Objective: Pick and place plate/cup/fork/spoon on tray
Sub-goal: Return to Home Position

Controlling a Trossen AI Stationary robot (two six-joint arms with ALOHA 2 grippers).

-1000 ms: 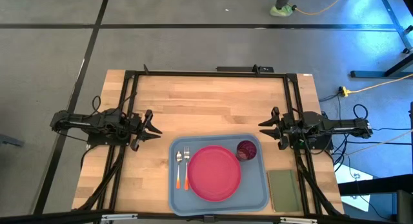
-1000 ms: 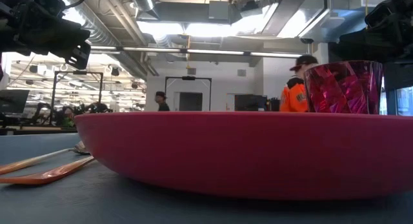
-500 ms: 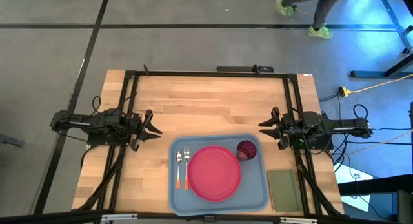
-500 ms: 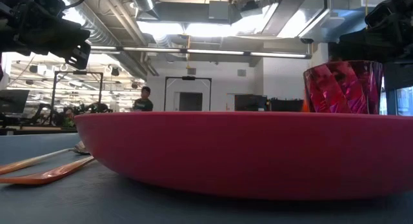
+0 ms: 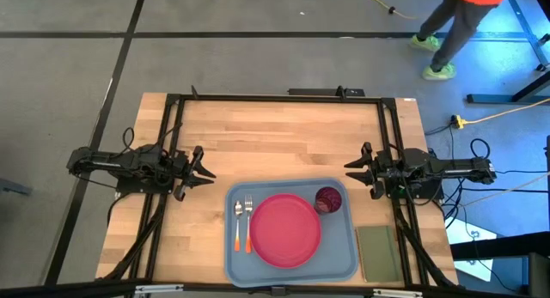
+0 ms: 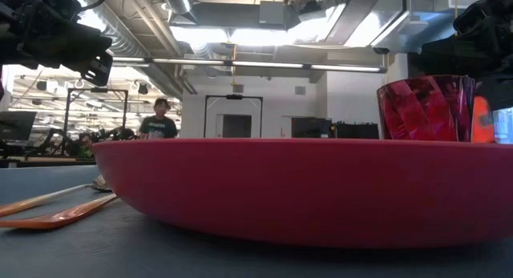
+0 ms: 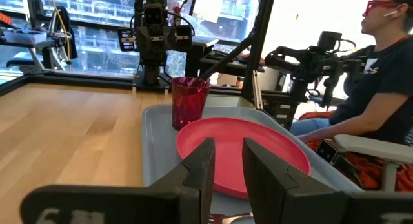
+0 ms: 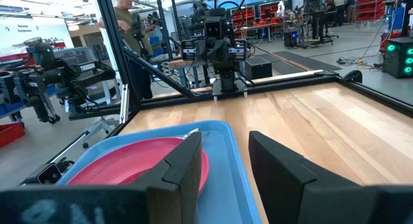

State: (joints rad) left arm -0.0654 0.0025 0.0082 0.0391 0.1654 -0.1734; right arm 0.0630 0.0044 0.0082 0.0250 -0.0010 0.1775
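From above, the light blue tray (image 5: 291, 232) sits at the near edge of the wooden worktop (image 5: 275, 135), carrying the pink-red plate (image 5: 285, 230) at its centre. The dark red cup (image 5: 328, 199) stands just beside the plate at the tray's far right corner; the spoon (image 5: 238, 223) and the fork (image 5: 248, 221) lie side by side left of the plate, the spoon outermost. An olive green pad (image 5: 376, 252) lies right of the tray. The left gripper (image 5: 201, 168) hovers over bare wood left of the tray, the right gripper (image 5: 354, 165) near the tray's far right corner; each has its fingers parted. A person (image 5: 455, 23) walks on the floor beyond the worktop.

At table height, the plate (image 6: 304, 186) fills the foreground with the cup (image 6: 426, 108) behind it and two orange handles (image 6: 56, 212) at left. A person (image 6: 160, 122) stands in the room behind.

The left wrist view shows its fingers (image 7: 201, 167) narrowly apart, facing plate (image 7: 242, 153) and cup (image 7: 189, 102); a seated person (image 7: 374, 88) is alongside.

The right wrist view shows fingers (image 8: 187, 169) spread wider, holding nothing, above the tray (image 8: 226, 153).
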